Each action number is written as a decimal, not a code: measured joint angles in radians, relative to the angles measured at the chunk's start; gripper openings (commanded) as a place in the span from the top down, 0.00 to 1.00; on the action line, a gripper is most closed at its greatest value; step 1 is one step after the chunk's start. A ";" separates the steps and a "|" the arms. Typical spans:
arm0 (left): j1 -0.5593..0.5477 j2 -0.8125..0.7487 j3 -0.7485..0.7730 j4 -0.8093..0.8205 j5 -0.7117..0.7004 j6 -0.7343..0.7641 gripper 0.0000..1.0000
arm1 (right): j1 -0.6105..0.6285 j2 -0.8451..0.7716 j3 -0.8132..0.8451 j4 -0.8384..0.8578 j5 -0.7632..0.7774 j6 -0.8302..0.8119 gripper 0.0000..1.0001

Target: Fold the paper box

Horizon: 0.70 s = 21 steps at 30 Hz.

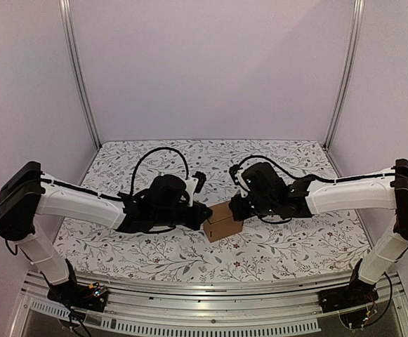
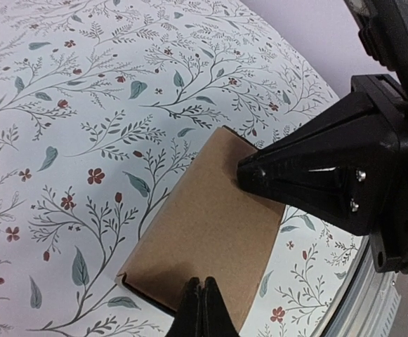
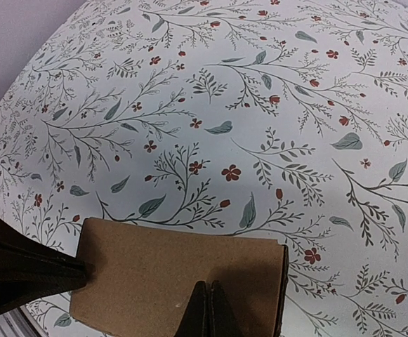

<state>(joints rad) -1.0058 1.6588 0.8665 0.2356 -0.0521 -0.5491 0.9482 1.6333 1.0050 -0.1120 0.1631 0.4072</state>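
**Both arms meet at a small carton in the middle of the counter**

The white left arm (image 1: 84,203) reaches from the near-left corner inward over the counter (image 1: 119,246), which is covered in a white cloth printed with grey-green sprigs and small red flowers. A black cable (image 1: 158,156) loops above its wrist. The left jaws are drawn together. In the left wrist view its two black fingers (image 2: 189,323) show only a thin seam between them, and their tips lie against the near edge of the cardboard.

The plain brown cardboard paper box (image 1: 222,222) stands as a small squarish carton, about midway between the left and right edges and nearer the near edge than the far one. It rests on the cloth, turned at an angle to the edges. One lower corner shows a small notch in the left wrist view. The right wrist view shows a dark seam down its right end.

The right jaws are likewise closed to a point. Their fingers (image 3: 195,319) meet over the carton's top face, and from the left wrist camera they appear as a black wedge with its tip touching the carton's far edge. The white right arm (image 1: 344,191) runs back to the near-right corner.
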 measured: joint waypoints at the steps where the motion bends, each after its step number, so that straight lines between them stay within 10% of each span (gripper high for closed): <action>1: 0.000 -0.007 0.000 -0.014 0.004 0.003 1.00 | 0.000 0.000 0.000 0.000 0.000 0.000 1.00; 9: 0.001 -0.019 0.014 -0.060 0.026 0.021 1.00 | 0.000 -0.006 0.047 -0.070 0.003 -0.010 0.97; 21: 0.005 -0.154 0.146 -0.266 -0.108 0.058 0.60 | 0.000 -0.168 0.084 -0.152 0.019 -0.050 0.88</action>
<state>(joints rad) -1.0008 1.5043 1.0126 -0.0307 -0.1596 -0.4911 0.9478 1.4651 1.0885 -0.2638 0.1818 0.3573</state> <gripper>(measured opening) 0.378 0.156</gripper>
